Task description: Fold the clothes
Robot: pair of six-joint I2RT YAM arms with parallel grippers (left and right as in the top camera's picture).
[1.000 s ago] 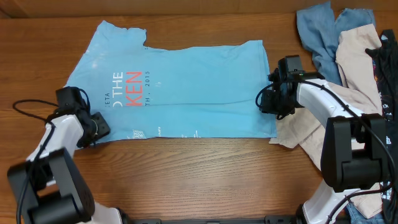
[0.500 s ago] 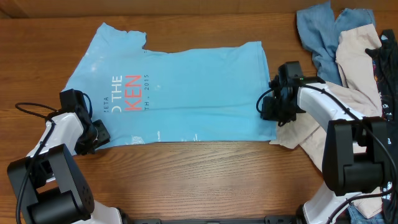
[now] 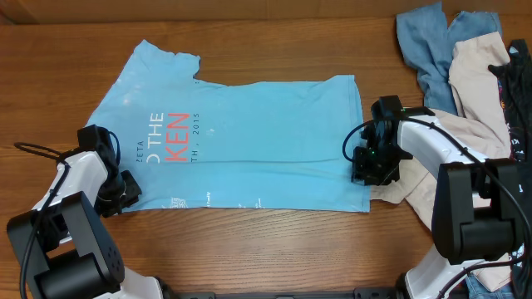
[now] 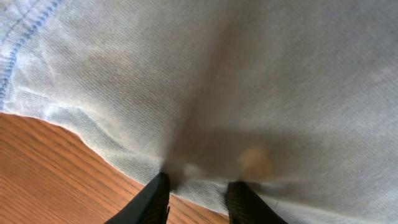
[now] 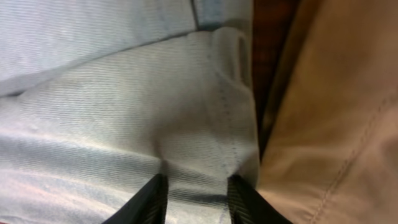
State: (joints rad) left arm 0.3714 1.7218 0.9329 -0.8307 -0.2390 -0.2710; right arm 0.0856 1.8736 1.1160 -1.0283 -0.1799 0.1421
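The fingers [image 4: 152, 200] of the left gripper [image 4: 196, 198] stand part open on the lower left edge of the sky-blue T-shirt [image 3: 258, 133], and the cloth puckers up between them. Those of the right gripper [image 5: 196, 194] stand on the shirt near its lower right corner in the same way. The shirt lies spread flat on the wooden table [image 3: 266, 249], with its lettering [image 3: 166, 124] (red and white, sideways to the overhead camera) towards its left end. Just past its right edge lies a beige piece [image 3: 478, 75], which touches or slips under that corner. A dusty-blue piece [image 3: 424, 41] lies farther back, and a black piece [image 3: 521, 79] is cut off by the frame. The cloth hides how deep either gripper reaches; both seem only to press near the edge.
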